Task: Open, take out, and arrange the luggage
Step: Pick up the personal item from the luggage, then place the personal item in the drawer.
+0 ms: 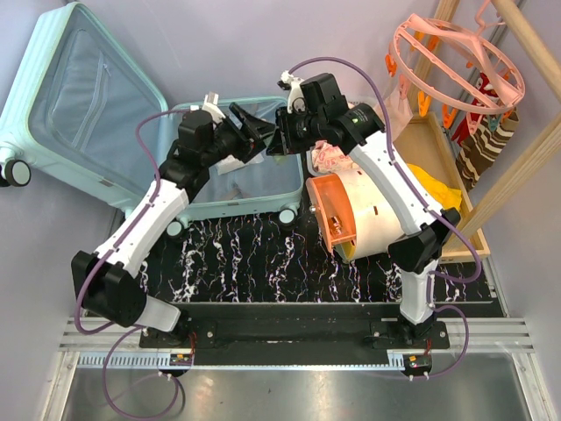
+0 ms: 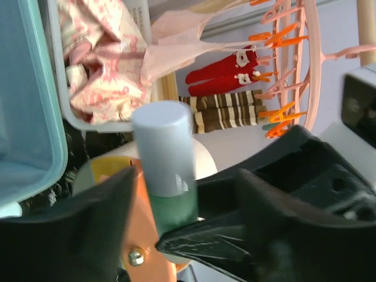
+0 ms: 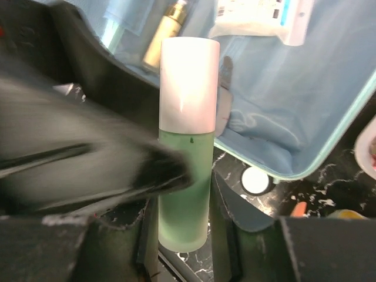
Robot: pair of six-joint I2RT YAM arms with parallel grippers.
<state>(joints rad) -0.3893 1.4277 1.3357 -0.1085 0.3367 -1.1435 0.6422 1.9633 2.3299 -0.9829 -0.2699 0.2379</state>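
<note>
Luggage (image 1: 250, 197) lies open at the far side of the table (image 1: 254, 254), its lid (image 1: 79, 88) propped up at the far left and its lined tray flat in the middle. Both arms meet over the tray's right end, around a green bottle (image 3: 183, 117) with a pale cap.

The left gripper (image 1: 254, 136) has its jaws opening around the bottle's middle. The right gripper (image 1: 285, 136) has its jaws flanking the base and pressing on it. The bottle's long axis runs along the right fingers, cap away from that wrist.

We judge this to be a handover, with the right arm nearer the open space. A cream cylinder (image 1: 377, 219) crowds the table just right of the luggage, leaving only the near marbled strip free. A gold-topped tube (image 3: 164, 29) and a white packet (image 3: 258, 17) remain in the tray.
</note>
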